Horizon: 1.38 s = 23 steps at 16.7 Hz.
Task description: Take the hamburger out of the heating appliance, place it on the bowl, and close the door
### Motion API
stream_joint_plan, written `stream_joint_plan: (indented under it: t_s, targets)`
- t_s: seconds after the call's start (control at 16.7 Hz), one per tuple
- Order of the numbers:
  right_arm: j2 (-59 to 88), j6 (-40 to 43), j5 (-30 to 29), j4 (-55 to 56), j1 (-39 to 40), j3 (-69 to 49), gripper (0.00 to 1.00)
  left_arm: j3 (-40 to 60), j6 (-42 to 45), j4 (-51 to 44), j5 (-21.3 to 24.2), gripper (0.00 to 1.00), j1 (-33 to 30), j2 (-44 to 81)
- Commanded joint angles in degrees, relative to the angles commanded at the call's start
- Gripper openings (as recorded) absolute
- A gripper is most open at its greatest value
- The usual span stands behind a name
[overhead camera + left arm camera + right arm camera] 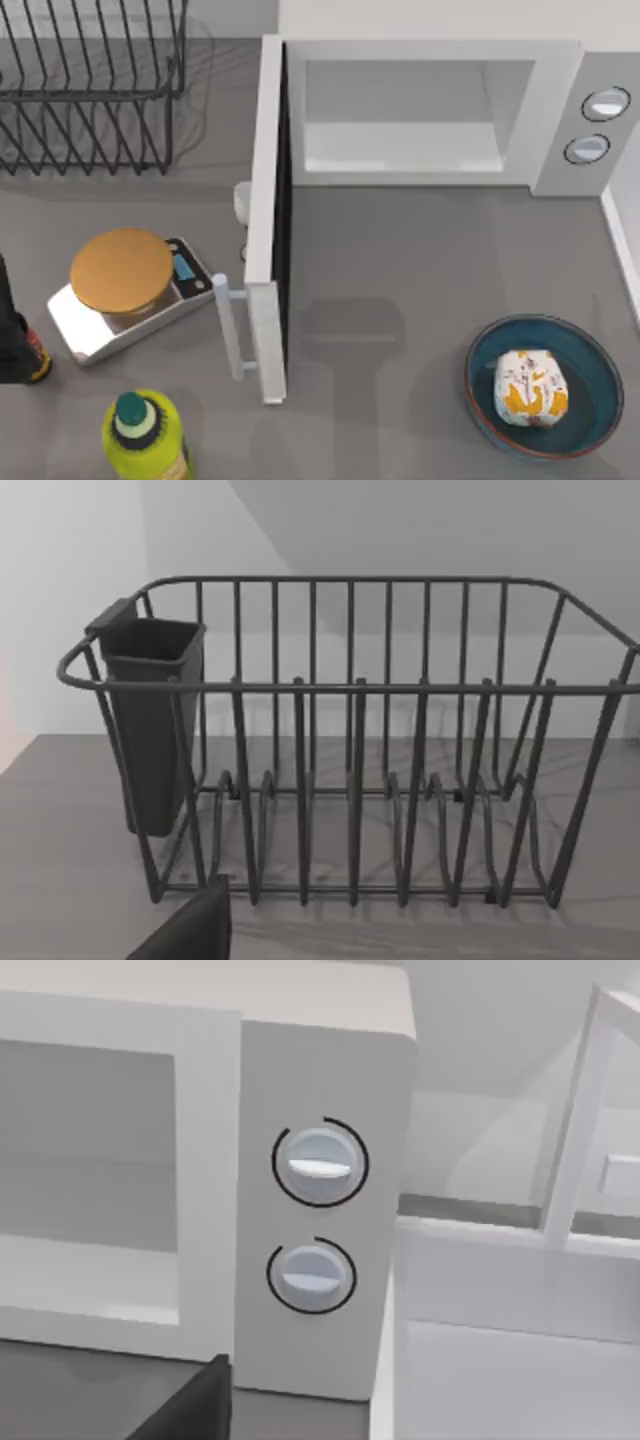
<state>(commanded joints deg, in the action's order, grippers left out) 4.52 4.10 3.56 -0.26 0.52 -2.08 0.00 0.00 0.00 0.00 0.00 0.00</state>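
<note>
Gripper fingers: state cannot be told in any view. Hamburger (531,388) lies inside bowl (590,352), table front right. Microwave (560,120) cavity empty, door (266,215) stands open, pointing toward front, beside kitchen scale (100,330).

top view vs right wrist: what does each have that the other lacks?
Top view alone: the hamburger sitting in the bowl at the table's right, the door standing wide open, the scale, a green bottle and a wire rack.
Right wrist alone: a clear glass-like panel beside the microwave.
Both: the microwave, its cavity with nothing inside and its two dials.
</note>
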Motion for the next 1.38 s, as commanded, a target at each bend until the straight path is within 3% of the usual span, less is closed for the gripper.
stream_joint_plan:
  t_s: [0.18, 0.48, 1.26, 1.38]
  targets:
    - [-4.3, -3.9, -3.4, 0.2, -0.5, 2.0, 1.00, 0.0, 0.0, 0.0, 0.0, 1.00, 0.0, 0.0]
    - [-4.5, -4.1, -3.6, 0.3, -0.5, 2.1, 1.00, 0.0, 0.0, 0.0, 0.0, 1.00, 0.0, 0.0]
    - [-4.5, -4.1, -3.6, 0.3, -0.5, 2.1, 1.00, 0.0, 0.0, 0.0, 0.0, 0.02, 0.0, 0.0]
    - [-4.5, -4.1, -3.6, 0.3, -0.5, 2.1, 1.00, 0.0, 0.0, 0.0, 0.0, 0.00, 0.0, 0.0]
